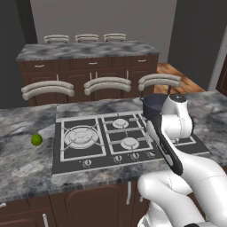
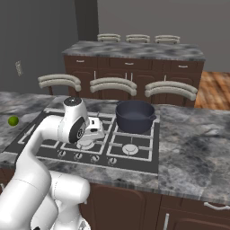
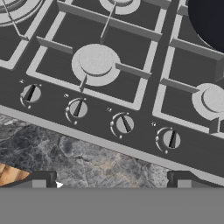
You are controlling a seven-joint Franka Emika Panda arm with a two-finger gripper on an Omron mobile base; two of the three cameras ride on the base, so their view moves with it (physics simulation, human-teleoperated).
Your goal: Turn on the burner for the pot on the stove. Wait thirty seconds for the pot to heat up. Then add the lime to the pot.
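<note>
Black stove [image 2: 139,150] carries the pot [image 2: 135,116] on its far right burner; the lime [image 1: 36,140] lies on the counter [image 1: 26,164] left of it. Above the knobs [image 3: 124,124] hangs the gripper [image 3: 109,180], fingers wide, holding nothing. Knob markings seem too small to read.

Even, soft rendered light, moderately dim in both base views; no glare. The pot [image 2: 134,116] casts only a faint shadow on the stove [image 2: 143,155]. Low resolution blurs the worktop [image 1: 22,164] marbling; edges stay straight, nothing defocused
</note>
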